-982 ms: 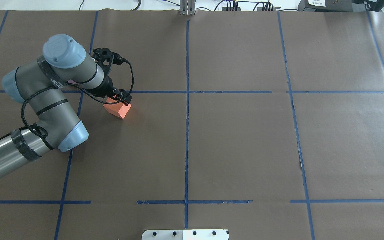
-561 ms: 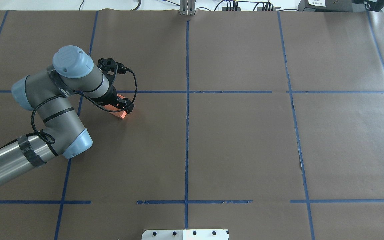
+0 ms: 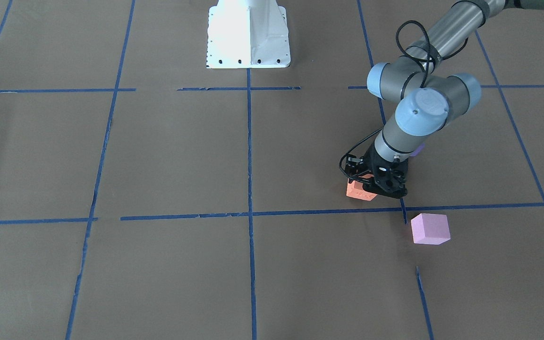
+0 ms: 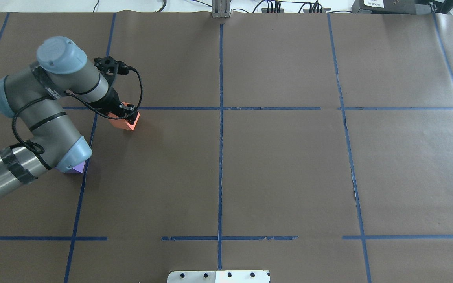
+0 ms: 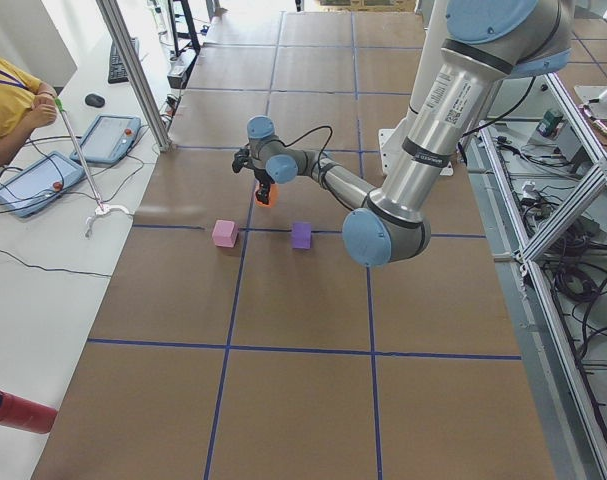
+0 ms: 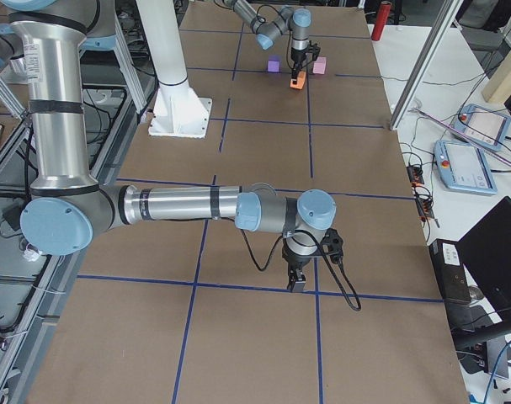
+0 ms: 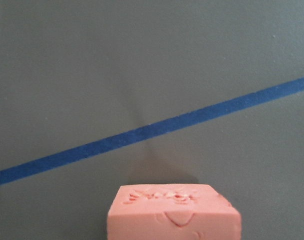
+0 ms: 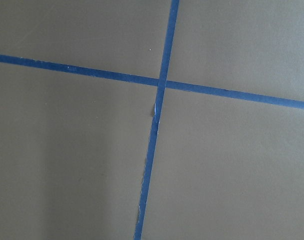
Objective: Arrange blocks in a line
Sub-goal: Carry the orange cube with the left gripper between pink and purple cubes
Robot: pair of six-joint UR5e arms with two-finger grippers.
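Observation:
My left gripper (image 4: 127, 114) is shut on the orange block (image 4: 126, 123) and holds it just above the paper, by a blue tape line. The orange block fills the bottom of the left wrist view (image 7: 174, 212). In the front view the gripper (image 3: 377, 185) sits over the orange block (image 3: 358, 191). The pale pink block (image 3: 429, 228) lies just across the tape line from it. The violet-purple block (image 4: 75, 168) peeks out from under my left arm's elbow. My right gripper (image 6: 295, 283) shows only in the right side view, low over a tape crossing; I cannot tell whether it is open.
The table is brown paper with a grid of blue tape lines (image 4: 220, 118). The robot's white base plate (image 3: 248, 33) is at the near middle edge. A red cylinder (image 5: 18, 412) lies at the table's left end. An operator (image 5: 8, 105) sits beyond the far edge.
My left gripper has moved the orange block to the left and slightly farther from the robot, up to the tape line. The elbow has swung left, uncovering the violet-purple block.

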